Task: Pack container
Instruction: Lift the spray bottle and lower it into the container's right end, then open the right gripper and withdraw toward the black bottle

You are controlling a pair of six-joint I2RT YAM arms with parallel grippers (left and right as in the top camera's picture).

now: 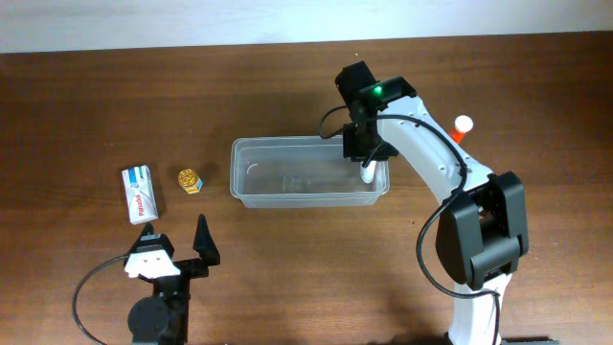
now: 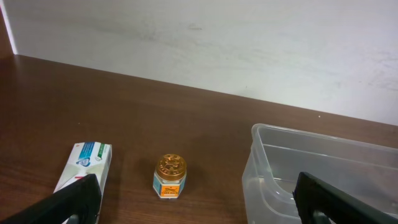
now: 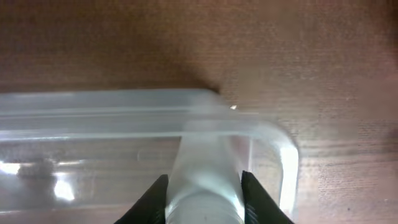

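The container (image 1: 251, 173) is a clear rectangular tub in the middle of the table, also visible in the left wrist view (image 2: 261, 163) and the right wrist view (image 3: 124, 117). My right gripper (image 1: 367, 161) (image 3: 204, 182) hangs over the tub's right end, shut on a white bottle (image 1: 367, 174) (image 3: 205, 163) that points down into the tub near its right wall. My left gripper (image 1: 177, 244) (image 2: 196, 191) hovers at the front left, wide open and holding nothing. It faces a small gold-lidded jar (image 1: 189, 179) (image 2: 170, 177).
A white Panadol box (image 1: 140, 194) (image 2: 87, 163) lies left of the jar. A small orange-and-white item (image 1: 463, 126) stands behind the right arm, at the back right. The pale wall runs along the table's far edge.
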